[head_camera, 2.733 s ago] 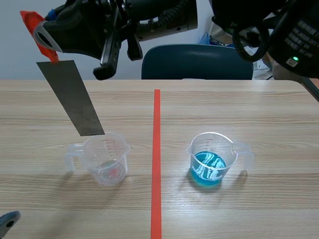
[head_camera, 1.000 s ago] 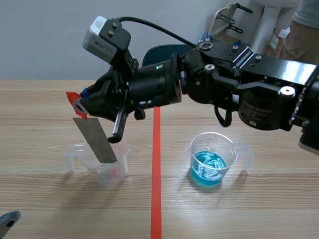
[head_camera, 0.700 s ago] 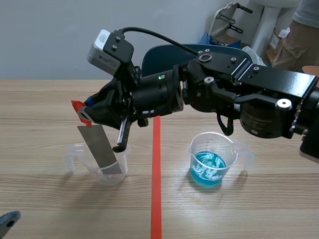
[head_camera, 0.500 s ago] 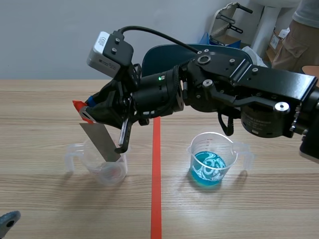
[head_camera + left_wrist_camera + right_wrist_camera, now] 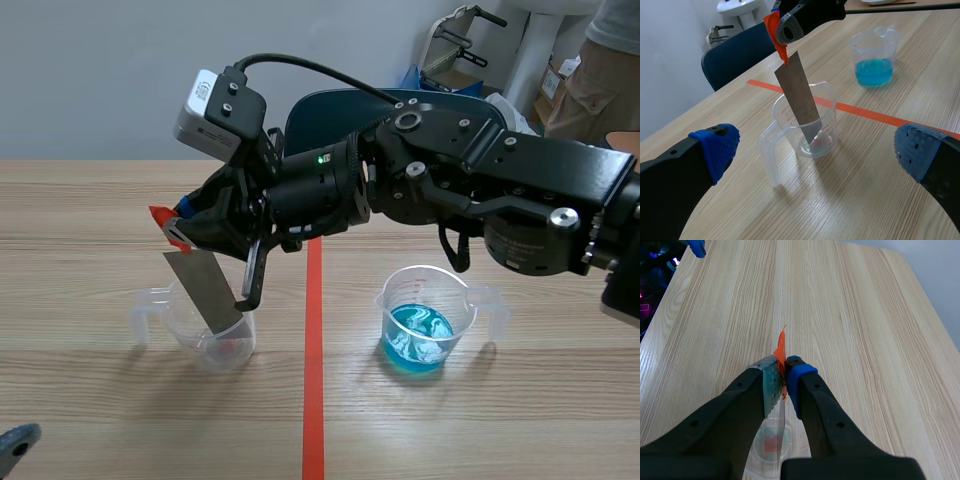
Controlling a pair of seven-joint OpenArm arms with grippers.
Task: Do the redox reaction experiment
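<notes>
Looks bright and evenly lit in all three views, with broad light from overhead and no dim patches on the pale table (image 5: 120,420). Throws only soft, faint shadows: beside and just in front of the clear cup (image 5: 205,338) and the cup of blue liquid (image 5: 425,320) in the scene view, and toward the left gripper (image 5: 817,150) in the left wrist view. Puts white glare patches on the liquid's surface, a dull sheen on the metal strip (image 5: 205,290) and weak highlights on the right arm (image 5: 520,200).
</notes>
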